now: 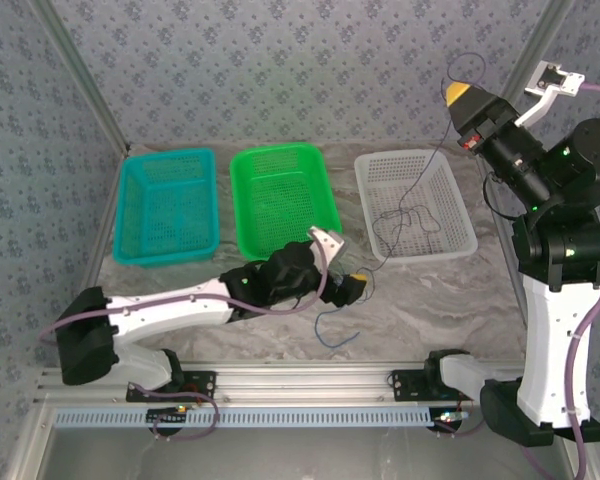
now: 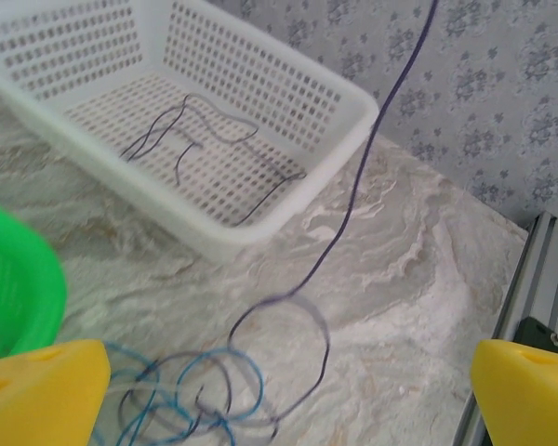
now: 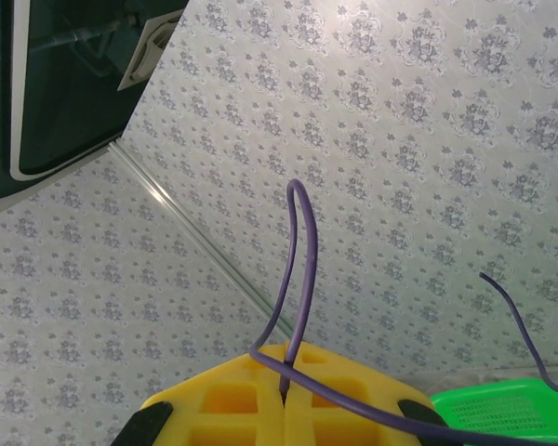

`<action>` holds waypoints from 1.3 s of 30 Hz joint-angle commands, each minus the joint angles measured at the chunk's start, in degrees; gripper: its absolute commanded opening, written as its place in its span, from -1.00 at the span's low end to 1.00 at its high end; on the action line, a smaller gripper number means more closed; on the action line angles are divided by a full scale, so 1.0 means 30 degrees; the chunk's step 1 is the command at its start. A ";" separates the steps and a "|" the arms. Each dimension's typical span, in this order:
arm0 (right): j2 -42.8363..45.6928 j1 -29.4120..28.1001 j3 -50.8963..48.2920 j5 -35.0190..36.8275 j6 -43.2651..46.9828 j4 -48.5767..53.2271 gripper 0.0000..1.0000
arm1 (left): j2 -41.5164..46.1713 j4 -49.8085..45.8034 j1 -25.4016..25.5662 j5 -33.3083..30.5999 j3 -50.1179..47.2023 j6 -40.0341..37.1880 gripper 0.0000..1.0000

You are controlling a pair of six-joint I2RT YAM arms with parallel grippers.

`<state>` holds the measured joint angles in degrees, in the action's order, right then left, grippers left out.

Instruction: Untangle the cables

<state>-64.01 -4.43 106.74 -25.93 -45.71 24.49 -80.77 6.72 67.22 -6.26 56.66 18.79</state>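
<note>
The cables lie in a loose tangle on the marble table. My right gripper (image 1: 461,93) is raised high at the back right, shut on a thin purple cable (image 3: 300,243) that loops above its yellow fingers (image 3: 232,400). This purple cable (image 1: 432,160) hangs down to the table, where it curls (image 2: 327,325) beside the blue cable's loops (image 2: 246,367). My left gripper (image 2: 279,409) hovers low over these loops, open, with nothing between its yellow fingers (image 2: 37,390). In the top view it (image 1: 357,289) sits just before the white basket. A dark cable (image 2: 181,121) lies inside that basket.
Three baskets stand in a row at the back: teal (image 1: 130,215), green (image 1: 242,210) and white (image 1: 462,215). The white basket's corner (image 2: 260,228) is close ahead of the left gripper, the green basket's rim (image 2: 33,288) to its left. A blue strand (image 1: 335,338) trails toward the front rail.
</note>
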 commanded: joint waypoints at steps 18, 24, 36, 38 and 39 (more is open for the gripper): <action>0.0286 -0.0780 0.1259 -0.0107 -0.1964 -0.1351 -1.00 | -0.8341 -0.0656 0.0452 -0.0899 0.5516 -0.2005 0.65; -0.0636 -0.0740 0.4551 0.0554 -0.0410 0.1555 -1.00 | -0.9133 -0.0945 0.0464 -0.1375 0.4534 -0.1418 0.35; -0.2715 -0.0633 0.8323 0.2002 0.1001 0.2971 -1.00 | -0.8584 -0.0211 0.0461 -0.2453 0.2317 -0.0344 -0.38; -0.2885 -0.0577 0.8310 0.2245 0.1877 0.3898 -1.00 | -0.8570 -0.0422 0.0467 -0.2501 0.2449 -0.0359 -0.34; -0.2923 -0.0575 0.8194 0.2789 0.2471 0.4124 -1.00 | -0.8533 -0.0543 0.0448 -0.2499 0.2530 -0.0388 -0.32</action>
<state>-71.92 -6.37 130.72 -21.04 -43.22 33.08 -107.98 4.80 68.05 -12.71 63.24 17.17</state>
